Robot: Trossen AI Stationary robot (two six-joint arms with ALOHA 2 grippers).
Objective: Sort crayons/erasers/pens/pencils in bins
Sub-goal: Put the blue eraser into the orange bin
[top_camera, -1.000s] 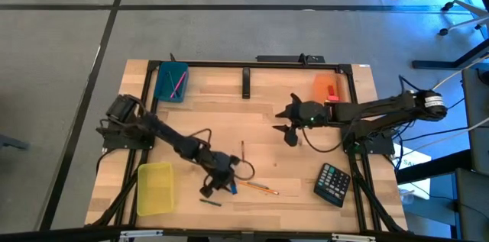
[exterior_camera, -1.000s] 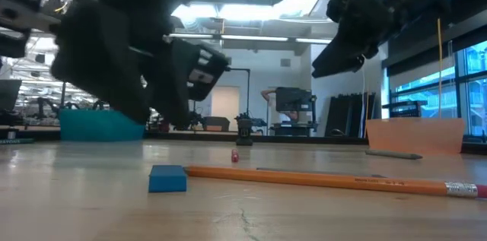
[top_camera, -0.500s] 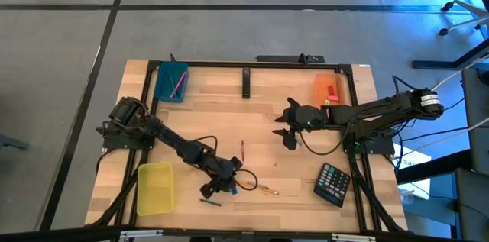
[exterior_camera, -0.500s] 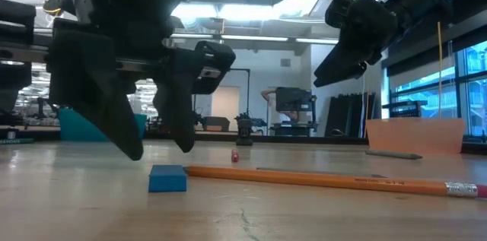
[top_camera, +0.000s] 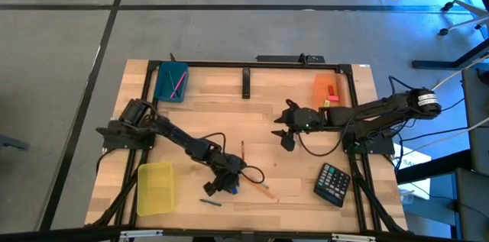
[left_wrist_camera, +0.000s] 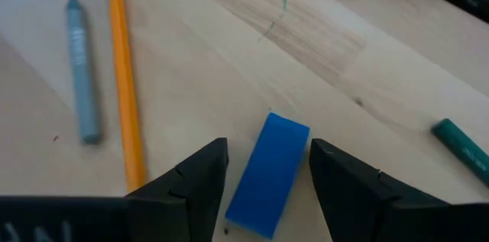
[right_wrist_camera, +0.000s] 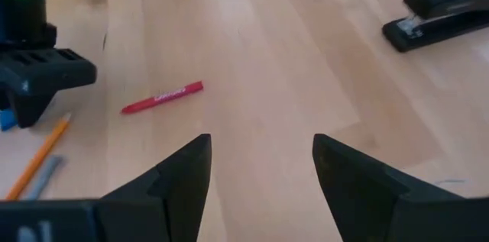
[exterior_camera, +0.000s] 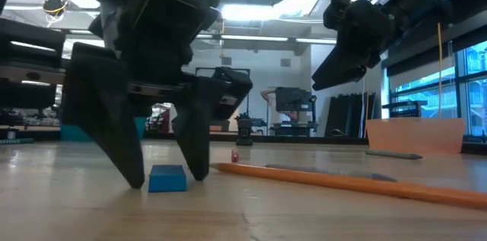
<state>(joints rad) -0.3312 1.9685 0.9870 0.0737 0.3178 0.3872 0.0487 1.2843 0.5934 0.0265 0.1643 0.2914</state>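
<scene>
The blue eraser (left_wrist_camera: pixel 269 164) lies flat on the table (top_camera: pixel 267 131), right between the two spread fingers of the left gripper (left_wrist_camera: pixel 263 173), so it can be pinched. The right gripper (right_wrist_camera: pixel 260 173) waits far off, spread wide, holding nothing.

Wood table (top_camera: pixel 260 124): 3 bins (top_camera: pixel 155 188), calculator (top_camera: pixel 334 183), stapler (top_camera: pixel 247 83), pencil (left_wrist_camera: pixel 122 82), crayons (right_wrist_camera: pixel 162 98).

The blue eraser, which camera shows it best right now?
The left wrist view: the blue eraser sits in plain view between the left gripper's open fingers. The low view shows it side-on between them on the table. The high view barely shows it; the right wrist view catches only a sliver.
</scene>
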